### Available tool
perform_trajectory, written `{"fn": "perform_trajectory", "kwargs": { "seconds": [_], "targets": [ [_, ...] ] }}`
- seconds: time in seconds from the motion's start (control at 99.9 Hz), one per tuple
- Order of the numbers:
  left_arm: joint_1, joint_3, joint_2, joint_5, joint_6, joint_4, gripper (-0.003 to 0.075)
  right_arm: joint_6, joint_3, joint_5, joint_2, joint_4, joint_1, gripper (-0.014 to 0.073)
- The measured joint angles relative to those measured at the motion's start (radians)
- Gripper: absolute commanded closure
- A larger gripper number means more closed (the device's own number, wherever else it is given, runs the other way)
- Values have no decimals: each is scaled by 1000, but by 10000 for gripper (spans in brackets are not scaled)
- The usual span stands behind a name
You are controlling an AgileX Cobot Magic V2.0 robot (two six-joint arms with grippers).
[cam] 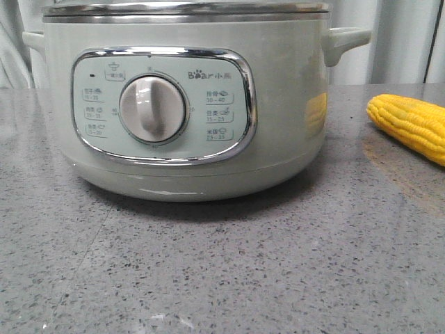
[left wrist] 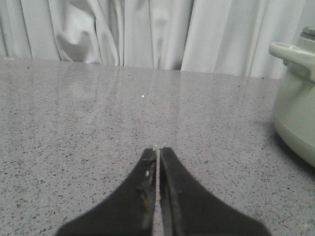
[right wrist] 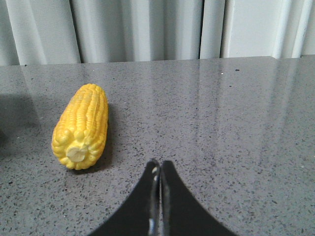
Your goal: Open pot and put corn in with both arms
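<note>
Sage-green electric cooker pot (cam: 188, 104) was seen centred on the speckled grey countertop (cam: 222, 264), dial panel facing fwd, glass lid w/ steel rim (cam: 188, 8) apparently seated on top, so opening was judged not yet begun. Corn cob (cam: 410, 125) was laid on its side to the robot's right of the pot, near but apart, presumably left w/in reach of the right arm. Left gripper (left wrist: 158, 153) was held low over bare counter beside the pot's handle (left wrist: 290, 51), jaws pressed together on nothing. Right gripper (right wrist: 158, 164) was likewise closed and empty, just beside the cob's stub end, not touching.
</note>
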Motion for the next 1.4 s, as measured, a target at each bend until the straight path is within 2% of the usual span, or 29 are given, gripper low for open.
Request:
{"fn": "perform_trajectory", "kwargs": {
  "seconds": [0.11, 0.26, 0.53, 0.75, 0.82, 0.88, 0.89, 0.941, 0.951, 1.041, 1.231, 1.401],
  "targets": [
    [0, -53, 0, 35, 0, -2, 741, 0, -45, 53, 0, 4, 0, 657],
    [0, -203, 36, 103, 8, 24, 741, 0, -166, 172, 59, 41, 0, 657],
    [0, -388, 268, 121, 18, 49, 741, 4, -398, 317, 332, 52, 0, 657],
    [0, -458, 443, 108, 18, 49, 728, 4, -527, 344, 498, 59, 0, 657],
    [0, -459, 479, 79, 18, 49, 659, 4, -534, 346, 522, 63, 0, 657],
    [0, -459, 504, 52, 18, 49, 528, 4, -534, 350, 538, 63, 0, 657],
    [0, -459, 506, 44, 18, 49, 528, 4, -534, 350, 538, 66, 0, 657],
    [0, -459, 519, 14, 18, 49, 430, 4, -534, 350, 549, 76, 0, 657],
    [0, -459, 524, 9, 18, 49, 394, 4, -534, 350, 551, 78, 0, 657],
    [0, -459, 544, -45, 18, 49, 300, 4, -532, 350, 560, 97, 0, 657],
    [-14, -460, 594, -136, 18, 47, 277, 4, -532, 350, 560, 105, 0, 657],
    [-126, -462, 631, -229, 18, 46, 278, 4, -531, 350, 560, 106, 0, 657]
  ]
}}
